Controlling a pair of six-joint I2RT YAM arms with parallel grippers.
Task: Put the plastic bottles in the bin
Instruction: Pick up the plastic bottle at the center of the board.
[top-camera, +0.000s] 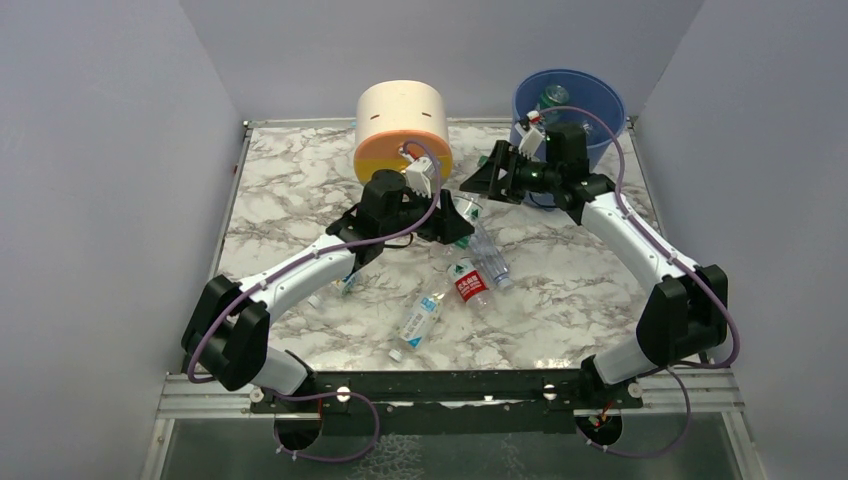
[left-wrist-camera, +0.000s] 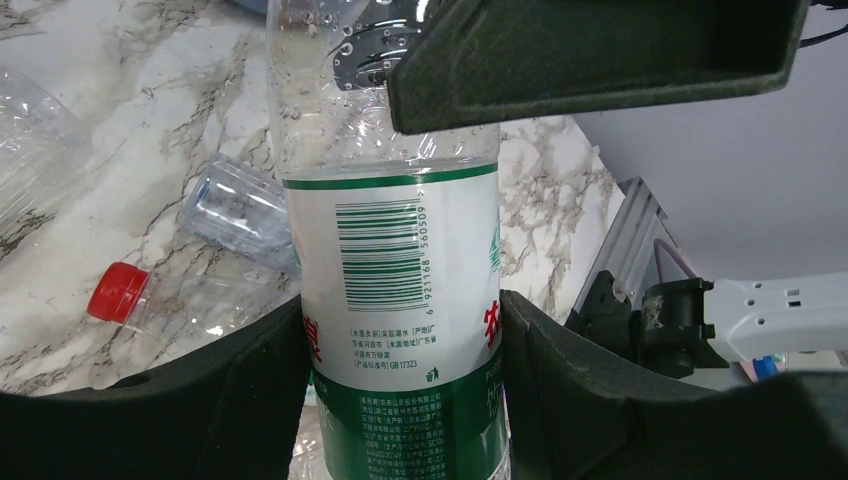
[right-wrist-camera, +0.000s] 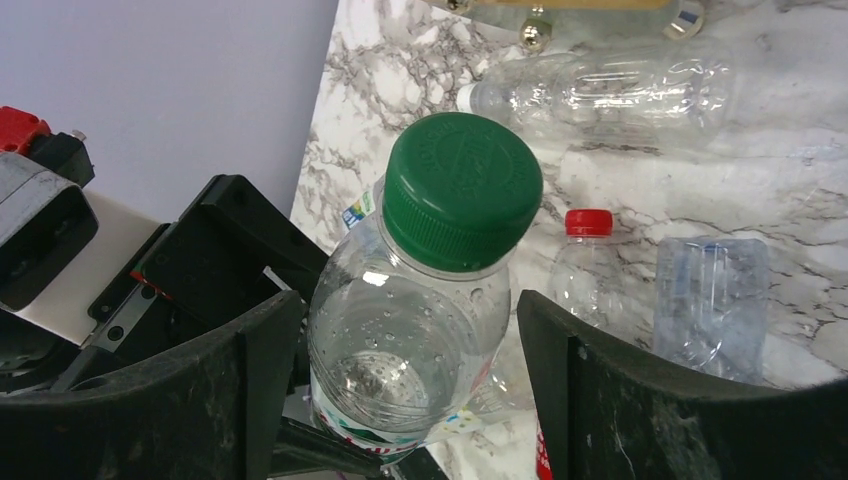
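My left gripper (top-camera: 455, 222) is shut on a clear bottle with a green-and-white label (left-wrist-camera: 400, 300) and holds it above the table's middle. Both pads press on the label. My right gripper (top-camera: 483, 178) is open around the same bottle's upper part. In the right wrist view the green cap (right-wrist-camera: 463, 190) sits between my spread fingers (right-wrist-camera: 640, 400), with a gap on the right side. The blue bin (top-camera: 600, 100) stands at the back right, behind the right gripper, with a bottle inside (top-camera: 553, 95). Several other bottles lie on the marble, among them a red-labelled bottle (top-camera: 471, 285) and a blue-labelled bottle (top-camera: 420, 320).
A cream-and-orange round drawer unit (top-camera: 402, 130) stands at the back centre, just behind the left wrist. Grey walls close in the table on three sides. A crushed clear bottle (top-camera: 490, 260) lies below the grippers.
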